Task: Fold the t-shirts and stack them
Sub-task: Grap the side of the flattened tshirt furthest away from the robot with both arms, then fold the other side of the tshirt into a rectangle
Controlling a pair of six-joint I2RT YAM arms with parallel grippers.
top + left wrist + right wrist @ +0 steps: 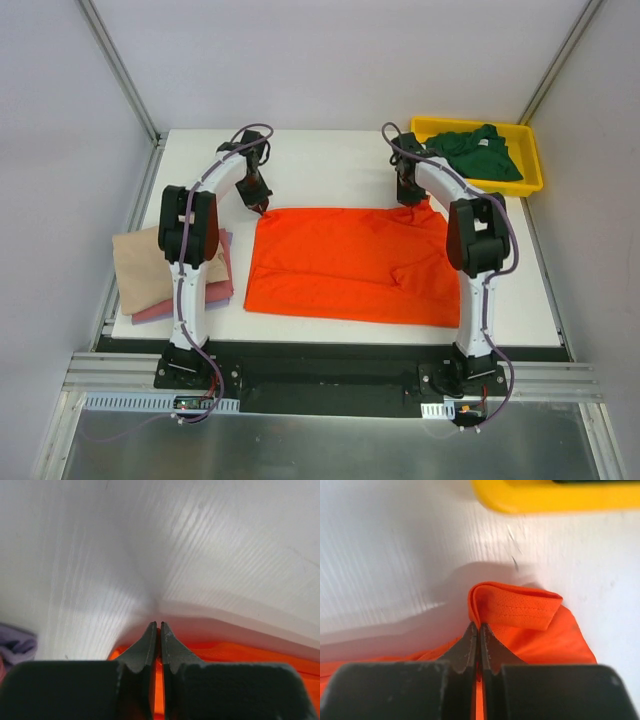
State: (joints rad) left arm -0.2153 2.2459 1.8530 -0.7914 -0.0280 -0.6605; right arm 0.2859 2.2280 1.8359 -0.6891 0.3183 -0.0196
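Observation:
The orange-red t-shirt (350,265) lies spread flat in the middle of the table. My left gripper (260,207) is shut on its far left corner; orange cloth (159,680) shows between the jaws. My right gripper (420,203) is shut on its far right corner, where a folded hem (517,607) sticks out past the fingertips. The tan t-shirt (150,265) lies folded on the pink t-shirt (222,285) at the left edge. The dark green t-shirt (480,150) lies bunched in the yellow tray.
The yellow plastic tray (530,150) stands at the far right corner, its rim (555,497) close ahead of my right gripper. White walls enclose the table on the far side and both flanks.

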